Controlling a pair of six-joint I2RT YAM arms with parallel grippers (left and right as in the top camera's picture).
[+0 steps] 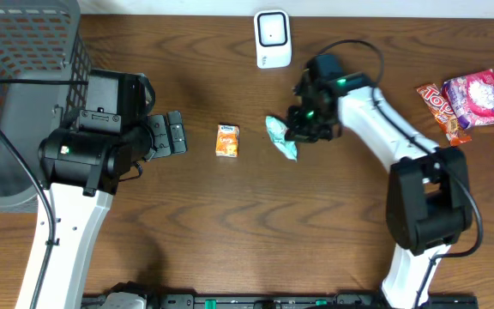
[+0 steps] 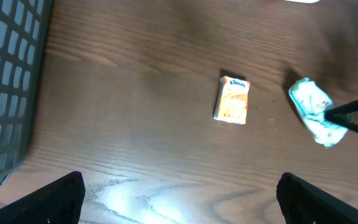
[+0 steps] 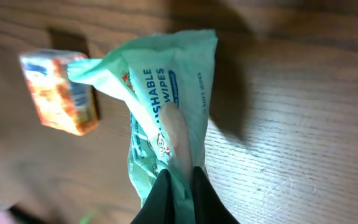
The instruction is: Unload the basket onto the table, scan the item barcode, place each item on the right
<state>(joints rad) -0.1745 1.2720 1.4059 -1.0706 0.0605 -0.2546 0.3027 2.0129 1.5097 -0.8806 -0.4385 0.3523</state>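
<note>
As your right gripper (image 3: 179,179) is closed tight on the soft mint-green wipes packet (image 3: 160,93), lift it toward the white plastic scanner (image 1: 273,39).

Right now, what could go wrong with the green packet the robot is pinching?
The right gripper pinches only a thin edge of the soft wipes packet, so it might slip out. The packet looks crumpled and no barcode shows, so the white scanner may not read it. The orange tissue pack lies nearby and could get bumped.
</note>
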